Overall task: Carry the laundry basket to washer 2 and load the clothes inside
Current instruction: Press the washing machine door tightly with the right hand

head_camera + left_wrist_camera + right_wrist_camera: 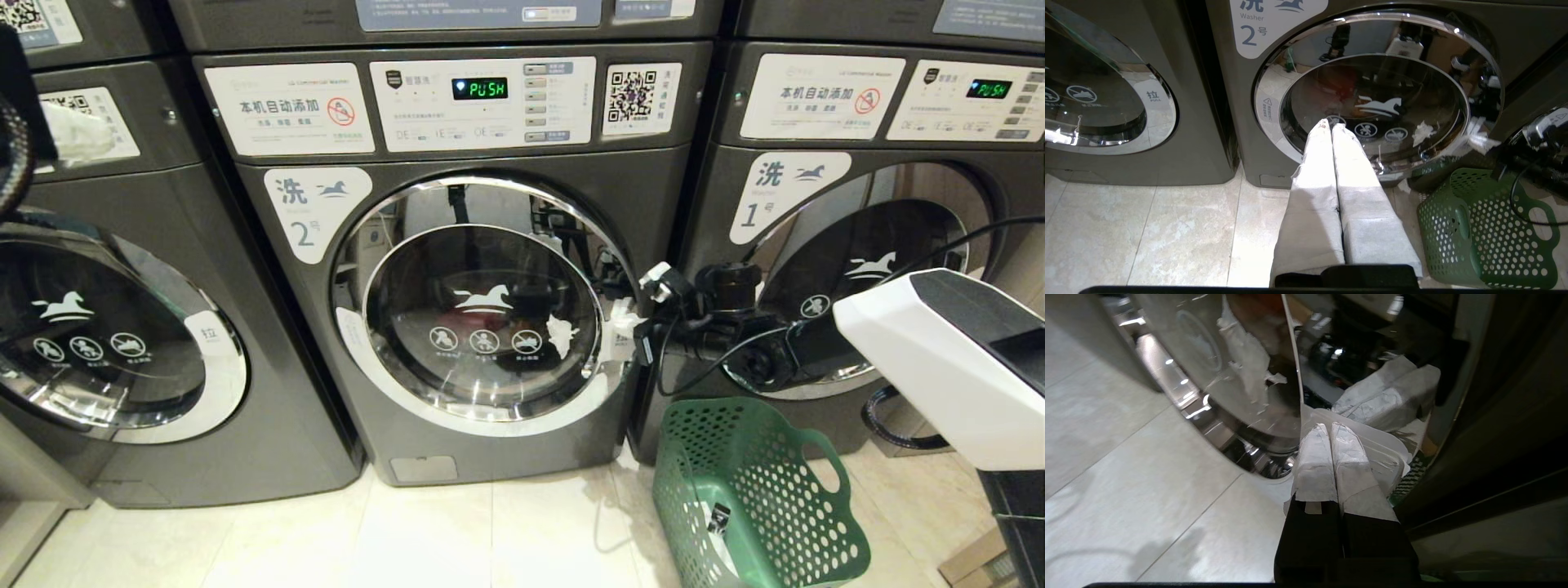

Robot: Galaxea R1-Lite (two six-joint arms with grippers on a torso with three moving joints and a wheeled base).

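Right claw: your right gripper [1331,426] has its taped fingers pressed flat together with nothing between them; its tips sit at the latch-side edge of the chrome door ring, on or just off the white handle piece there. I cannot tell whether they touch it.
Door ahead of that claw: washer 2 [482,327] looks closed or all but closed, glass face toward you; a dim reddish shape shows behind the glass, which may be clothes already inside or only a reflection.
Basket below that claw: the laundry basket [755,498] stands on the floor tiles [490,539] just under and to the outer side of the right claw, tilted, in front of the gap between washer 2 and the washer labelled 1 [865,269]. No garment shows inside it, only what looks like a small tag.
Left claw: your left gripper [1331,124] is likewise clamped shut and empty, held back from the door and pointing at its glass.
Step in hand: carrying looks done; you are working at the door's handle edge.
Next move: depends on the load. If the clothes are inside, press the door home; if not, hook the handle and swing it open.
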